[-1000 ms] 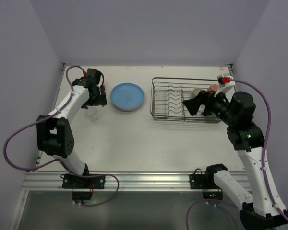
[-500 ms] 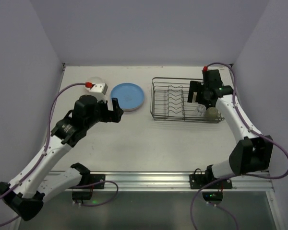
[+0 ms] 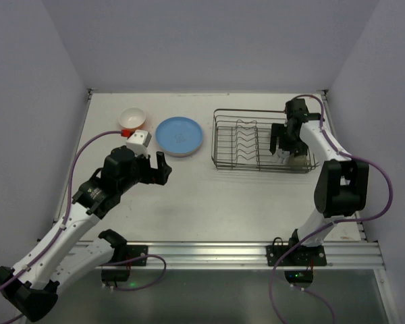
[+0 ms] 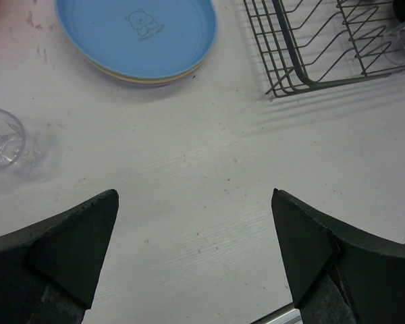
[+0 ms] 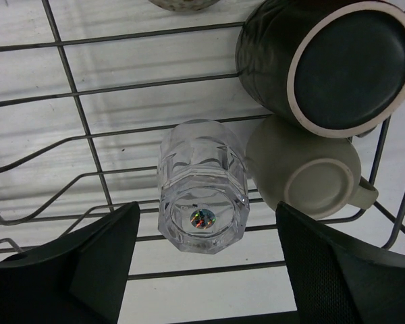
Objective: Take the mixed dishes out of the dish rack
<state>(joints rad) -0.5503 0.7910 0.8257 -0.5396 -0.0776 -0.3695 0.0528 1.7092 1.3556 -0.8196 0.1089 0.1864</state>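
Note:
The dark wire dish rack (image 3: pixel 239 143) stands at the back right. My right gripper (image 3: pixel 281 146) is open down inside its right end. In the right wrist view its fingers straddle an upside-down clear glass (image 5: pixel 202 196), apart from it on both sides. An olive mug (image 5: pixel 307 172) and a brown mug (image 5: pixel 324 61) lie beside the glass. My left gripper (image 3: pixel 160 167) is open and empty above bare table. A blue plate (image 3: pixel 179 136) tops a stack left of the rack. An orange bowl (image 3: pixel 132 119) sits further left. A second clear glass (image 4: pixel 3 142) stands on the table.
The rack's corner (image 4: pixel 304 74) and upright prongs show at the upper right of the left wrist view. The plate stack (image 4: pixel 138 34) lies straight ahead of the left gripper (image 4: pixel 192 256). Walls close the table on the left, back and right.
The right gripper has come down into the rack's right end over the clear glass. The left arm has pulled back toward the near side, uncovering the orange bowl.

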